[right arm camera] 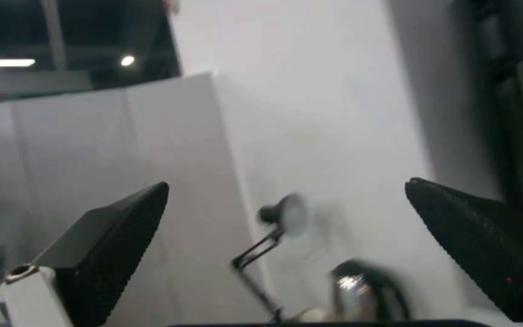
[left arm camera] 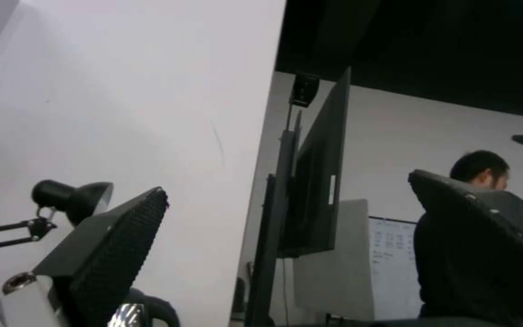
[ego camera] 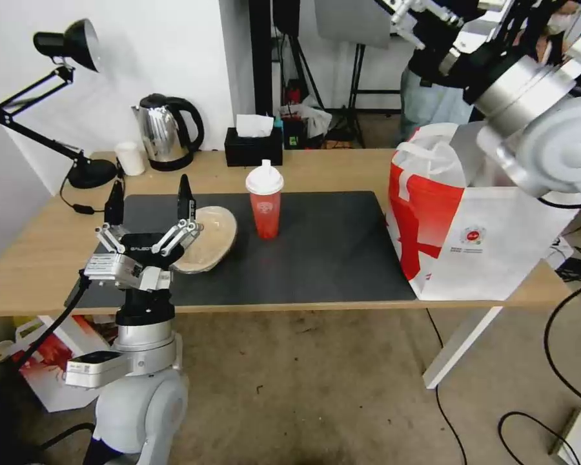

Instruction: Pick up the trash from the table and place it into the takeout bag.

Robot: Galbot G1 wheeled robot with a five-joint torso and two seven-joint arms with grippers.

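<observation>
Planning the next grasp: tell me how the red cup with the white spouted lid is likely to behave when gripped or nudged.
The red cup stands upright on the black mat, taller than it is wide, so a sideways nudge near the lid would probably tip it. Its walls look like smooth thin plastic, likely slippery and apt to flex under a hard squeeze. Whether liquid remains inside cannot be seen, so its weight is uncertain.

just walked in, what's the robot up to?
It's clearing trash off the table into the takeout bag. The left gripper points upward, fingers open, beside the tan bowl on the black mat. The red cup stands mid-mat. The right arm is raised above the bag, its gripper open and empty.
</observation>
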